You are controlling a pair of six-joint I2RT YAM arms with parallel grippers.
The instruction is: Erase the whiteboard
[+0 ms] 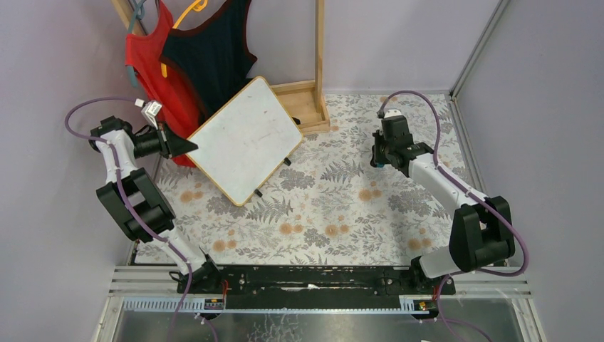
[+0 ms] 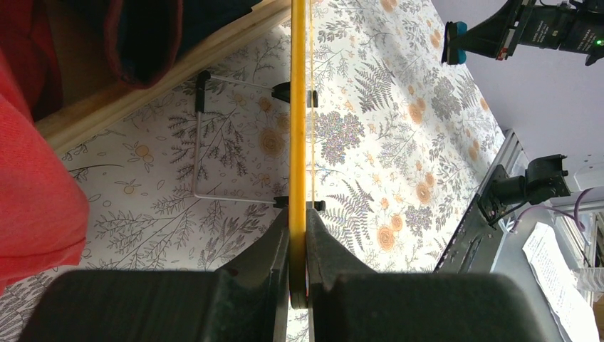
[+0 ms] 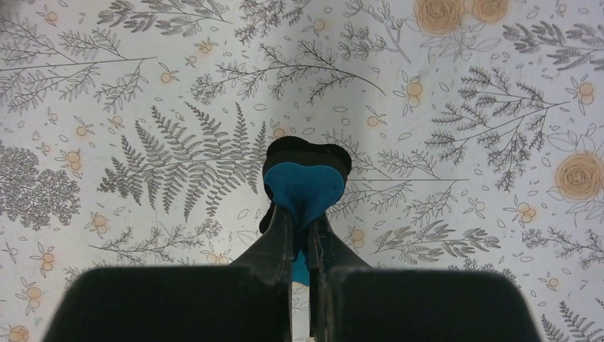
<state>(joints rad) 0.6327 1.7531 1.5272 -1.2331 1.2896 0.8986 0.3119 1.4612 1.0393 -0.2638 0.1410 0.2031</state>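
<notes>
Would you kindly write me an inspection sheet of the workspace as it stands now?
Surface: floral tablecloth, lying flat.
Job's things: whiteboard tilted, only faint marks visible; blue eraser in the right gripper.
Clutter: red garment and dark garment on hangers; wooden rack behind the board.
Grippers: left gripper shut on the whiteboard's edge; right gripper shut on the eraser, apart from the board.
Cables: purple cables loop off both arms.
Surroundings: plain grey walls.
</notes>
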